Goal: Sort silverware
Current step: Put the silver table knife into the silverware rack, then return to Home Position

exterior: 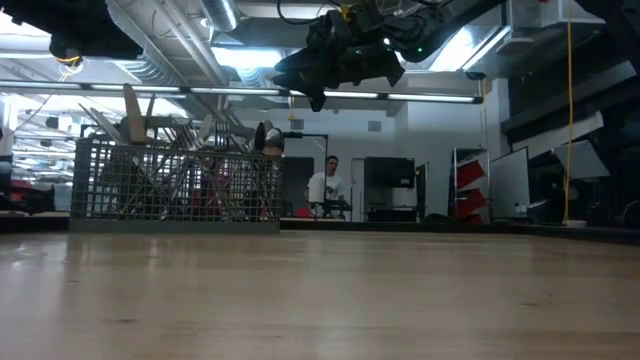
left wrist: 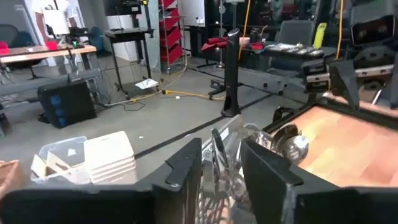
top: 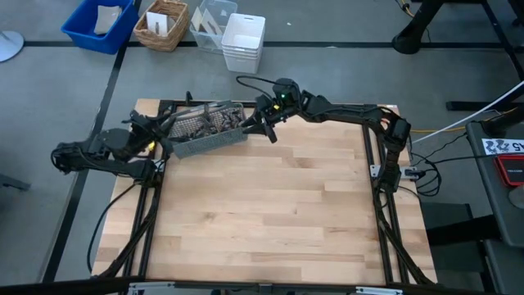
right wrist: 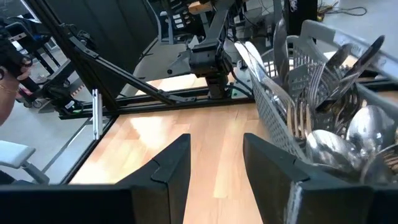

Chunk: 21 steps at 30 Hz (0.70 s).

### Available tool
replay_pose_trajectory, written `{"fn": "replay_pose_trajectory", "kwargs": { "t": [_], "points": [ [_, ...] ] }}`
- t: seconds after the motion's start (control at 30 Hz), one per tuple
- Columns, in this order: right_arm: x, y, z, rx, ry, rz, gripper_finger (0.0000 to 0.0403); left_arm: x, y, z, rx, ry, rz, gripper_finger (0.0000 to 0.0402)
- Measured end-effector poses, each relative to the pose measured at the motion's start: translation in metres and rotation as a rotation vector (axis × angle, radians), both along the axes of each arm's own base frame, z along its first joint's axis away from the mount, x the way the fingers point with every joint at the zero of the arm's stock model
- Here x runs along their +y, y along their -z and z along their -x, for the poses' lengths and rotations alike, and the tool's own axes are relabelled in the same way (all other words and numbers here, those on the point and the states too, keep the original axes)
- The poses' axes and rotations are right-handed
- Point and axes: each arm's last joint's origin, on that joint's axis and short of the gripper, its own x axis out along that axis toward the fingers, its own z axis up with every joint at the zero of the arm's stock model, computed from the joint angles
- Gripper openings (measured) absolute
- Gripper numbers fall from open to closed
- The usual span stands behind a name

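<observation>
Wooden table (top: pixel 270 213): bare planks over most of its top; the landmark for the entries below is the caddy at its far left.

Grey wire-mesh caddy (top: pixel 206 131): stands upright on the tabletop, long side slightly askew to the table's far edge; in the low view (exterior: pixel 175 185) it sits flat on the wood.

My right gripper (top: pixel 264 124): raised above the table just beside the caddy's right end, fingers (right wrist: pixel 171 163) parted with nothing between them.

My left gripper (top: pixel 160 129): at the caddy's left end, fingers (left wrist: pixel 186 163) apart, holding nothing; cutlery handles show in the gap beyond them.

Silverware (top: pixel 211 121): forks, spoons and knives, all crowded inside the caddy, handles and heads standing above its rim at mixed tilts (exterior: pixel 190 135). Spoon bowls (right wrist: pixel 364 127) and fork tines lie against the mesh wall at the caddy's right end.
</observation>
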Motion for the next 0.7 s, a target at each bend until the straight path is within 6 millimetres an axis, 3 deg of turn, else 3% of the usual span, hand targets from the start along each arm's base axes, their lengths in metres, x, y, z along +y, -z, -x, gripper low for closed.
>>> {"fn": "replay_pose_trajectory", "kwargs": {
  "t": [0.17, 0.33, 0.53, 0.7],
  "points": [
    [0.000, -0.030, 0.022, -0.024, 0.019, 0.027, 0.0150, 0.000, -0.022, 0.011, -0.103, 0.049, 0.032, 0.0106],
    [0.011, -0.062, 0.061, 0.059, 0.063, 0.132, 0.0150, -0.001, -0.038, 0.030, -0.185, 0.189, 0.077, 0.0101],
    [0.033, -0.081, 0.107, 0.215, 0.100, 0.231, 0.0150, -0.005, -0.012, 0.037, -0.265, 0.395, 0.201, 0.0100],
    [0.044, -0.075, 0.132, 0.162, 0.145, 0.239, 0.0150, -0.008, 0.010, 0.010, -0.289, 0.438, 0.182, 0.0100]
  ]
}}
